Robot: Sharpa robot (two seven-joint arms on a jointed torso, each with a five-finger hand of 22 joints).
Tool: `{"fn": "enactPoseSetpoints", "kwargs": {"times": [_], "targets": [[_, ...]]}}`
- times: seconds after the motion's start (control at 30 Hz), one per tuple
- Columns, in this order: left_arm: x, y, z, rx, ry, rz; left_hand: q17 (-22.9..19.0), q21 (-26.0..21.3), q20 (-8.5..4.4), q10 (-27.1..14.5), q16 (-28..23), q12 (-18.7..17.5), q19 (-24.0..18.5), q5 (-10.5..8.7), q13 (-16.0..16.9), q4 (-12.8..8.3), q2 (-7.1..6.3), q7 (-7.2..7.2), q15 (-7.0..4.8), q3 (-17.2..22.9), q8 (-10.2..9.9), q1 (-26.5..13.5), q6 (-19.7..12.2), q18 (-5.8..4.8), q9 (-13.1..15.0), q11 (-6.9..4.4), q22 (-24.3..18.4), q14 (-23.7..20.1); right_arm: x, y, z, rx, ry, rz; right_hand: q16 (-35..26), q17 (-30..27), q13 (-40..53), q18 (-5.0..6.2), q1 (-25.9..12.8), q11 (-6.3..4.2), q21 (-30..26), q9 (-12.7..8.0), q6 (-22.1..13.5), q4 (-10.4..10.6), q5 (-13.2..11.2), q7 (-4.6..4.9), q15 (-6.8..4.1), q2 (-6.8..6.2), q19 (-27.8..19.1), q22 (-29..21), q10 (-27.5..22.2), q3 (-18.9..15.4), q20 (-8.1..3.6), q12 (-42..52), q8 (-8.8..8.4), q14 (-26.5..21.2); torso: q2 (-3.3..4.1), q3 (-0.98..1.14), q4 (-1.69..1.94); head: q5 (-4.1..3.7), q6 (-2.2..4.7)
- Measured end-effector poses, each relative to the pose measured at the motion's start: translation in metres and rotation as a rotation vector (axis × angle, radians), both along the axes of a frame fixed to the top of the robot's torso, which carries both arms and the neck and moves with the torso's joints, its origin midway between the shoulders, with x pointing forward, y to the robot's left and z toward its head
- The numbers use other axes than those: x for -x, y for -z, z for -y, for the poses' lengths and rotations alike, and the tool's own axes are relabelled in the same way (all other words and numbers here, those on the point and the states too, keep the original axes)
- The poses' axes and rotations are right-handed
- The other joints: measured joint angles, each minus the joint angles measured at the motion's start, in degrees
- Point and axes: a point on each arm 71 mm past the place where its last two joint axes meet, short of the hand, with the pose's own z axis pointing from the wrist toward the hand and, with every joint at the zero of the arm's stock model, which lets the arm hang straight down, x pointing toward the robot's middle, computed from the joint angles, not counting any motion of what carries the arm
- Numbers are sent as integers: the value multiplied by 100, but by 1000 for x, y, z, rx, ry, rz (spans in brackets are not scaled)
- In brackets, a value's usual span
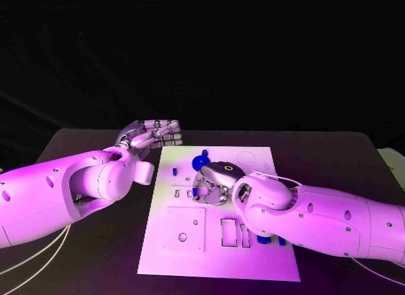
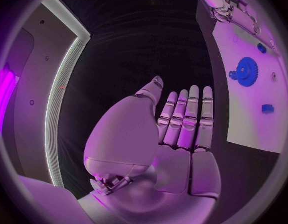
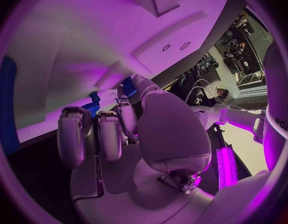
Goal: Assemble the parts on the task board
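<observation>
The right hand [image 1: 213, 183] hovered over the task board [image 1: 171, 246], its hold unclear; the left hand [image 1: 153, 134] hovered empty, fingers straight. The blue gear [image 1: 200, 162] might be knocked aside.

Black table [image 1: 344, 153], white task board [image 1: 171, 258] flat at its middle; blue parts [image 1: 200, 162] on board

Head camera high above the task board [image 1: 255, 258]; wrist cameras close behind each hand.
</observation>
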Motion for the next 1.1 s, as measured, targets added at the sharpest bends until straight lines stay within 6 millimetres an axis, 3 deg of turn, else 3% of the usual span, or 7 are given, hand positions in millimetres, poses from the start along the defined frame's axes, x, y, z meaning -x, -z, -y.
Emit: {"fn": "enactPoseSetpoints", "kwargs": {"times": [0.63,0.8,1.1], "targets": [[0,0,0,-1,1,-3,0,0,0,-21,0,0,0,0,0,0,0,-20,0,0,-22,0,-20,0,0,-21,0,0,0,0,0,8,-2,8,-34,0,-87,1,-92,71,-55,-30,-117,23,79,49,26,-92,-35,-1,-71,-89,35,-101,-39,-2,1,1,-1,-5,13],[0,0,0,-1,1,-4,0,0,0,-21,0,0,0,0,0,0,0,-20,0,0,-22,0,-20,0,0,-21,-5,0,0,0,0,7,-2,9,-34,5,-113,1,-224,102,-74,-60,-224,112,-366,95,43,-134,-53,-2,-102,-239,53,-119,-89,0,1,1,-1,-5,13],[0,0,0,-1,2,-6,0,0,0,-21,0,0,0,0,0,0,0,-20,0,0,-22,0,-20,0,0,-21,-5,0,0,1,0,3,4,12,-66,4,-178,1,-254,157,-141,-105,-438,199,-473,151,84,-164,-93,-2,-199,-483,93,-185,-200,0,1,0,-1,-13,2]]}}
